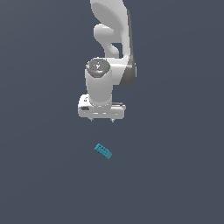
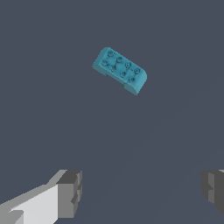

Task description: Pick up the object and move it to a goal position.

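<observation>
Arm links descend from the top of the exterior view, the white wrist turned straight down so that the gripper points at the dark grey floor. Its jaws are spread wide and hold nothing — in the wrist view the two grey fingertips stand far apart with bare floor between them. One arm, one gripper, one block. The teal-blue block lies flat on the floor, studs up, set askew — in the exterior view it sits at about six o'clock from the gripper, apart from it, untouched.
</observation>
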Motion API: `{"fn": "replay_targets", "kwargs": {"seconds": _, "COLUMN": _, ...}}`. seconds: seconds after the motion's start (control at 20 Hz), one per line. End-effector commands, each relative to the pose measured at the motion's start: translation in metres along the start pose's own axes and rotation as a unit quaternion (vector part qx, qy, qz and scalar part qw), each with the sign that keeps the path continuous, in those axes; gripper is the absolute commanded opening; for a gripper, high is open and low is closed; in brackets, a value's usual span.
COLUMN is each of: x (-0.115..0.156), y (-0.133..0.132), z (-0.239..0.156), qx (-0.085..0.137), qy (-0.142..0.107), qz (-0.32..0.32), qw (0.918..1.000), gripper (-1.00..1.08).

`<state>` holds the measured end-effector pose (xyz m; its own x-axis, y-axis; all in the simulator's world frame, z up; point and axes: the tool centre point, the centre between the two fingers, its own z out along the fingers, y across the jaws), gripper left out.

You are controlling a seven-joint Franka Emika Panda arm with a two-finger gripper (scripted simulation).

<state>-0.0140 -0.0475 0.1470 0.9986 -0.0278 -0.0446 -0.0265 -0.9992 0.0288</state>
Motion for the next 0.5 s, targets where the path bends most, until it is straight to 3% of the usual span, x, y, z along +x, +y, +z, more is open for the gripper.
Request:
{"fn": "replay_targets", "kwargs": {"seconds": 0.0, "x": 0.000, "y": 0.000, "z": 0.000, "qx": 0.000, "qy": 0.000, "qz": 0.000, "qw": 1.0000, "gripper": 1.00}}
{"fn": "replay_targets", "kwargs": {"seconds": 0.45, "x": 0.006, "y": -0.036, "z": -0.014, "qx": 0.001, "qy": 0.010, "qz": -0.040, "qw": 0.9992, "gripper": 1.00}}
